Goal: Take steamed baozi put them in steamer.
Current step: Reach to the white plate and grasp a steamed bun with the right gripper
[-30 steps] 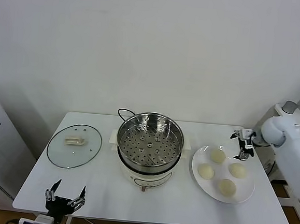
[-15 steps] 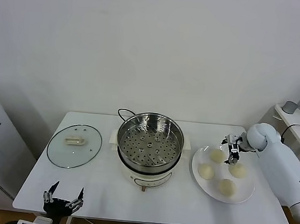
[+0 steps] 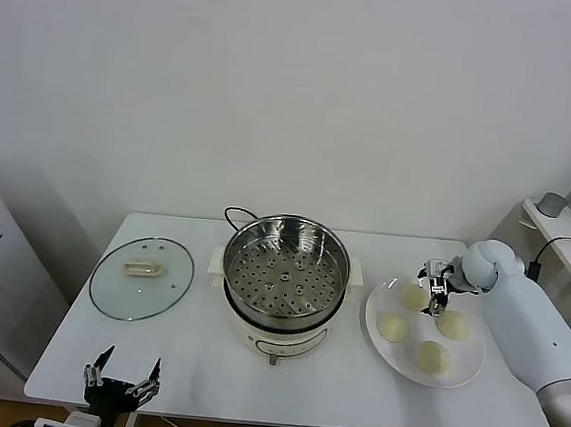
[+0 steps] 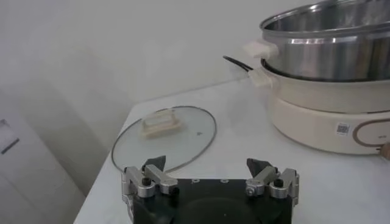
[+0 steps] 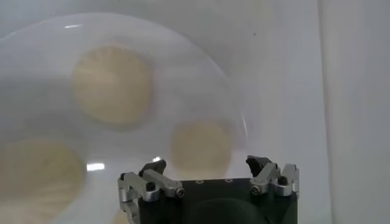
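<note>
Four pale baozi lie on a white plate [image 3: 379,302] at the right: one at the far side [image 3: 413,297], one at the left [image 3: 392,327], one at the right [image 3: 453,326], one nearest [image 3: 432,357]. The steel steamer [image 3: 286,273] on its white base stands mid-table with nothing in its basket. My right gripper [image 3: 436,290] is open and hovers over the plate between the far and right baozi. In the right wrist view its open gripper [image 5: 206,164] hangs above a baozi [image 5: 201,145], with others beside it [image 5: 111,85]. My left gripper [image 3: 121,384] is open, parked low before the table's front left edge.
A round glass lid [image 3: 142,276] lies flat on the table's left, also in the left wrist view [image 4: 164,137] beyond the open left gripper [image 4: 206,164]. The steamer's black cord [image 3: 238,213] loops behind it. A white wall stands behind the table.
My right arm has swung in from the table's right edge to over the plate, above the baozi. The left gripper has sunk slightly.
</note>
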### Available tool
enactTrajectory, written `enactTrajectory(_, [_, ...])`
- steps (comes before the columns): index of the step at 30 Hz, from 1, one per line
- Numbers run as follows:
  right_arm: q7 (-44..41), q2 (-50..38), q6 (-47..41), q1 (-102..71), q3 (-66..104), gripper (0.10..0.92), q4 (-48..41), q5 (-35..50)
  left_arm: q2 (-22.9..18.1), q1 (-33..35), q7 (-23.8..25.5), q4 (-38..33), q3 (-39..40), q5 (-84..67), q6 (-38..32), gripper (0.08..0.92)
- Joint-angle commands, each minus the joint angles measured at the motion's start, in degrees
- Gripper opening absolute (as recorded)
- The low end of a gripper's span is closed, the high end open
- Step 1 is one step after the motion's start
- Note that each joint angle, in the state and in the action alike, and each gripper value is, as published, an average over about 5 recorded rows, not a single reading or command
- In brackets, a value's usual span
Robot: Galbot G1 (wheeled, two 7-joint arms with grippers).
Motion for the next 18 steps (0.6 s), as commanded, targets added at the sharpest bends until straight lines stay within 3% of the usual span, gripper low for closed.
enactTrajectory(1, [0.2,0.7,0.1,0.1,0.0,0.823,-1.0,-0.7,-0.9,-0.1,0.1,0.1,0.0,0.0,0.1,0.823])
enactTrajectory(18, [-0.3,1.4,0.2,0.5,0.1,0.822,-2.6,-2.1,-0.9,-0.2,0.1,0.3,0.1,0.0,0.1,0.823])
